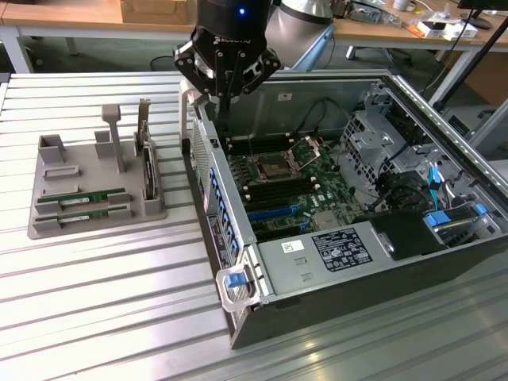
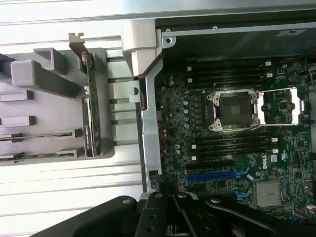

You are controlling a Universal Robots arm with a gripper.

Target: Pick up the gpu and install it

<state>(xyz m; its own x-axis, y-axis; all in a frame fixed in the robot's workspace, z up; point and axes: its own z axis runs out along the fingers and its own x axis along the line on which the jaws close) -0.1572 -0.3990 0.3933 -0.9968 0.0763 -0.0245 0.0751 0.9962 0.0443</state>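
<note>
Reaching the gpu [image 1: 91,196] well, as I judge it, means carrying the end effector [image 1: 225,95] away from the computer case [image 1: 219,208] toward nine o'clock in the exterior view. Its jaws should part before it comes down and be lined across the board's thin faces, not along its length. At present the end effector is clenched on nothing, hanging over the case's rear wall at about eleven o'clock of the motherboard [image 1: 295,189], well apart from the gpu. The descent wants care, because the card appears to sit on edge in a narrow slot of the grey holder [image 1: 46,228]. Two green sticks lie just beside it at about eight o'clock, so widely spread fingers could catch either neighbour. A grip near the middle of the board should keep it from tipping as it lifts straight out. The gpu is a long, narrow dark card with a metal bracket at one end, standing roughly from twelve to six o'clock. It looks light, stiff and thin, likely to twist if pinched off-centre. The holder rests on the ribbed metal bench [image 1: 103,309], at nine o'clock of the case.
</note>
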